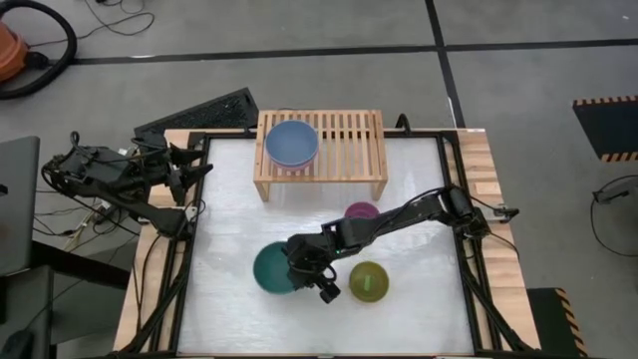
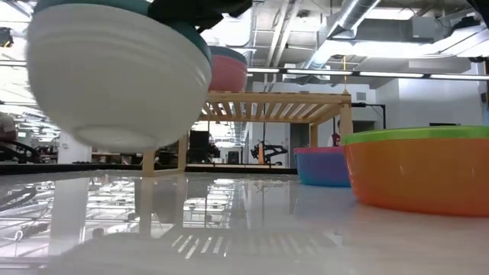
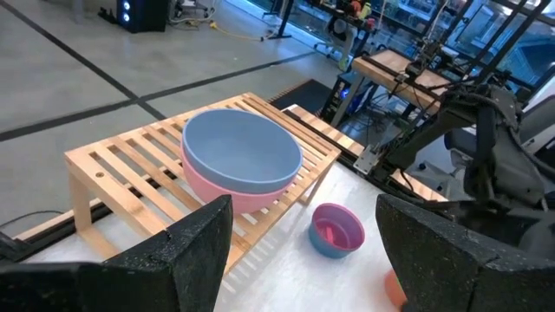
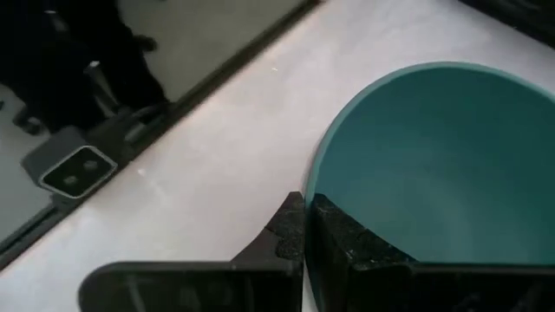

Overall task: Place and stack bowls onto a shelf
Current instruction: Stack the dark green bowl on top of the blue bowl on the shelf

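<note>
A teal bowl [image 1: 271,267] sits nested in a cream-white bowl [image 2: 114,84]. My right gripper [image 1: 298,266] is shut on its rim near the table's middle. The light-wood shelf [image 1: 344,135] stands at the far edge. It carries a blue-grey bowl [image 1: 291,142] stacked in a pink bowl [image 2: 231,72]. A purple bowl [image 1: 361,210] rests inside a cyan one [image 2: 325,169] on the table. An olive-green bowl [image 1: 369,281] rests inside an orange-red one [image 2: 420,179]. My left gripper [image 3: 303,260] waits open by the table's left edge. My right gripper pinches the teal bowl's rim [image 4: 314,178] on the side toward the table's right, one finger inside the bowl and one outside. The fingers [image 4: 347,251] come slanting down from the right. The cream-white underside [image 2: 114,141] hangs clear above the table, slightly tilted.
A black slatted panel [image 1: 204,112] lies beyond the table's far-left corner. A black frame [image 1: 454,170] borders the white tabletop. Free surface lies between the shelf and the small bowls, and along the near edge. The shelf's right half [image 1: 354,140] carries nothing.
</note>
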Available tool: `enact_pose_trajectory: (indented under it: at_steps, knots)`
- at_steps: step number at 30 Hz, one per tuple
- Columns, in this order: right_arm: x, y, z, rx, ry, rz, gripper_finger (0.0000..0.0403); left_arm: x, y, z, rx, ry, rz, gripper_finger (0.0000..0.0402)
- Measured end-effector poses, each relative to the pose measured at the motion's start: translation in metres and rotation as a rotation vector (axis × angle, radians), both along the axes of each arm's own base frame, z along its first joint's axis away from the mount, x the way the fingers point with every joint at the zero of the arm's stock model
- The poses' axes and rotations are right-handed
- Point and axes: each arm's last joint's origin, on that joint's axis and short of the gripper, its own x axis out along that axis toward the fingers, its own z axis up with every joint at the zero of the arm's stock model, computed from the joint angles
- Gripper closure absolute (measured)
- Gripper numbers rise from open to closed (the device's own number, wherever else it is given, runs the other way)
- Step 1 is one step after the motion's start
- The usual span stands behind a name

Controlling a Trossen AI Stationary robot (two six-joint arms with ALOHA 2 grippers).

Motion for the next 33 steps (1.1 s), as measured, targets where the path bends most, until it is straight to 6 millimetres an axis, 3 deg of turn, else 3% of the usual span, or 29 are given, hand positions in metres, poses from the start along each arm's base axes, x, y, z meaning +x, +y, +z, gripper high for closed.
enact_pose_trajectory:
  at_steps: [5, 17, 20, 22, 28, 33]
  knots:
    - [0.002, -0.016, 0.013, -0.054, 0.023, -0.081, 0.0373, 0.000, 0.000, 0.000, 0.000, 0.000, 0.000, 0.0133]
    - [0.007, -0.049, 0.005, -0.091, 0.071, -0.275, 0.0373, 0.000, 0.000, 0.000, 0.015, 0.008, -0.004, 0.0133]
    - [0.006, -0.054, 0.013, -0.096, 0.060, -0.291, 0.0373, 0.000, 0.000, 0.000, 0.017, 0.008, -0.004, 0.0133]
    - [0.005, -0.055, 0.032, -0.074, 0.018, -0.287, 0.0373, 0.000, 0.000, 0.000, 0.022, 0.011, -0.005, 0.0133]
    - [-0.007, -0.057, 0.124, 0.082, -0.212, -0.194, 0.0373, 0.000, 0.000, 0.000, 0.026, 0.013, -0.005, 0.0133]
    - [-0.027, -0.079, 0.189, 0.029, -0.420, -0.258, 0.0373, 0.000, 0.000, 0.000, 0.029, 0.013, 0.004, 0.0133]
